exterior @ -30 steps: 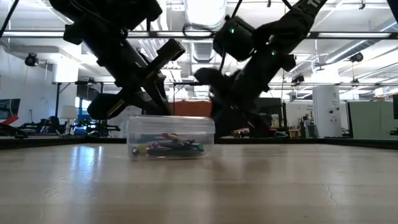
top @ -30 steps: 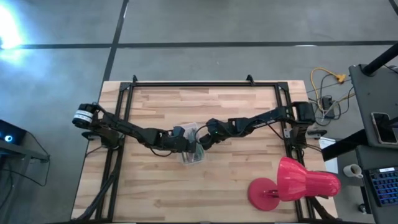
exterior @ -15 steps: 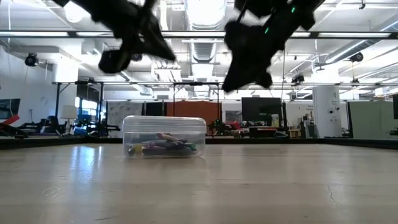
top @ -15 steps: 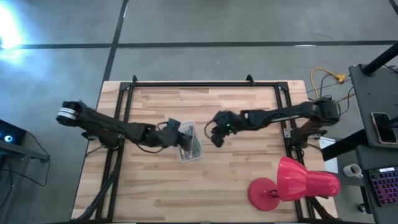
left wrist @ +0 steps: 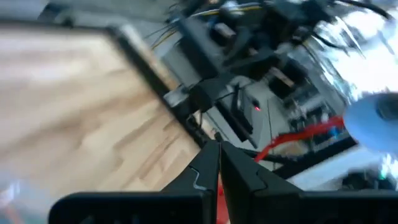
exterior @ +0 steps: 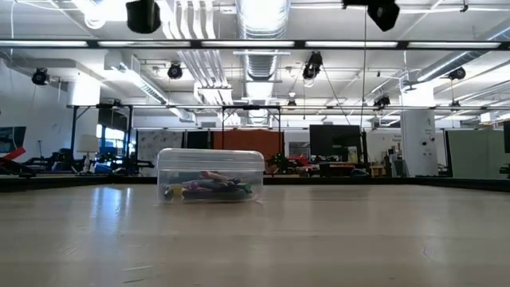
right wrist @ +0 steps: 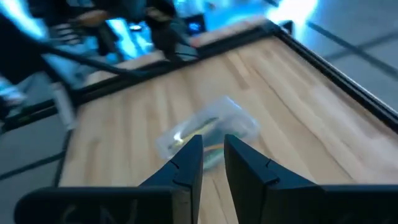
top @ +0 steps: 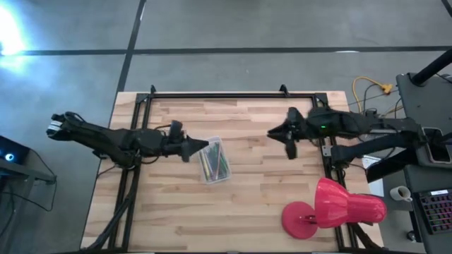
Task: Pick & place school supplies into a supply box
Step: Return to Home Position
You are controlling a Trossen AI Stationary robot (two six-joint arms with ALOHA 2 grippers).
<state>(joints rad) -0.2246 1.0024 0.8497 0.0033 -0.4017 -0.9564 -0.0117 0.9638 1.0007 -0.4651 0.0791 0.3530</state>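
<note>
Just beside the lidded supply box [top: 214, 161], pens [exterior: 211, 187] inside, the left gripper [top: 205, 146] hovered with fingers pressed together. The right gripper [top: 272, 133] hung well apart from the box, fingers narrowly parted and empty. Judging by this, packing was finished, and each arm needed only to fold to its rest pose.

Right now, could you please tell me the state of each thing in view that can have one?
supply box, lid apparently on, flat on the table.
school supplies, lying inside the supply box.
left gripper, shut, holding nothing.
right gripper, slightly open, holding nothing.
red lamp, no glow visible.
</note>
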